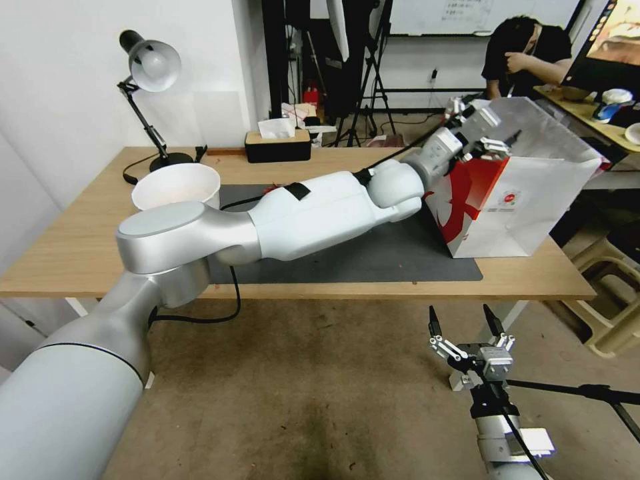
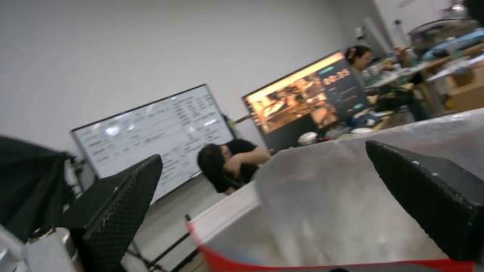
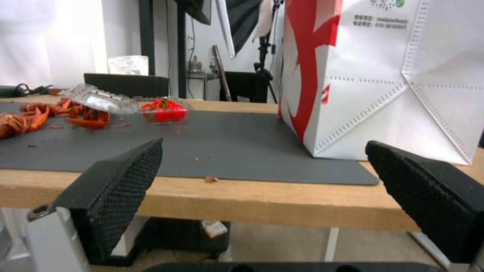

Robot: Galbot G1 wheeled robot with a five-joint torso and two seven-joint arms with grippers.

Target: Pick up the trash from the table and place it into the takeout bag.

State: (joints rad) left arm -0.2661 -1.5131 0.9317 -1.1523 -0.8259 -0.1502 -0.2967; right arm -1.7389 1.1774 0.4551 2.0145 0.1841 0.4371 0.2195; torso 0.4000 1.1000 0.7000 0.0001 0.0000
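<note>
While your left arm crosses the light-wood table (image 1: 80,253), it hides much of the dark mat (image 1: 373,257). At two o'clock stands the stiff, creased takeout bag (image 1: 533,200); your left gripper (image 1: 490,137) hangs over its mouth, fingers wide, holding nothing. Red scraps (image 3: 75,113) litter the mat. Your right gripper (image 1: 465,320) waits low, splayed.

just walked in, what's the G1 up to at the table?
Clearing meal trash into the takeout bag standing on the mat at the table's right end. The left gripper is stretched out at the bag's open top, fingers open, holding nothing. The right gripper waits open in front of the table's front edge. Orange-red scraps, clear plastic containers and a white bowl remain out.
</note>
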